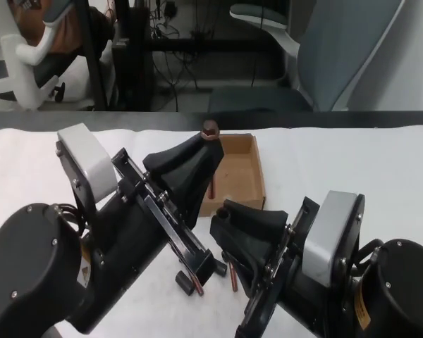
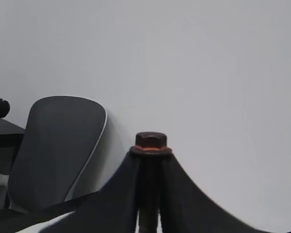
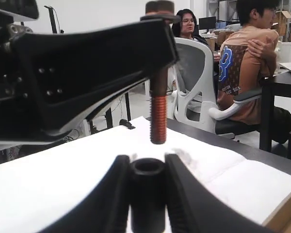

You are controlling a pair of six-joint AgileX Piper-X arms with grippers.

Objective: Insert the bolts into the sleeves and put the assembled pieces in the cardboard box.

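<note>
Right now the left gripper point(image 2: 149, 165) is clamped on a bolt point(image 3: 158, 114) just under its head, with the threaded end hanging down. The right gripper point(image 3: 147, 162) is closed around a black sleeve point(image 3: 147, 194) whose bore faces up. The bolt tip hangs just above the sleeve mouth without touching it, and in the right wrist view it appears slightly to one side of the bore.

The step in hand looks like the insertion. To do it well, centre the tip over the bore first, keep the bolt and sleeve axes parallel, then lower slowly; a tilted entry would likely catch the threads on the rim. Both grips should hold firm until the shank is seated. The cardboard box point(image 1: 259, 172) sits on the bench point(image 1: 352, 162) beyond the two grippers, ready for the assembled piece.
</note>
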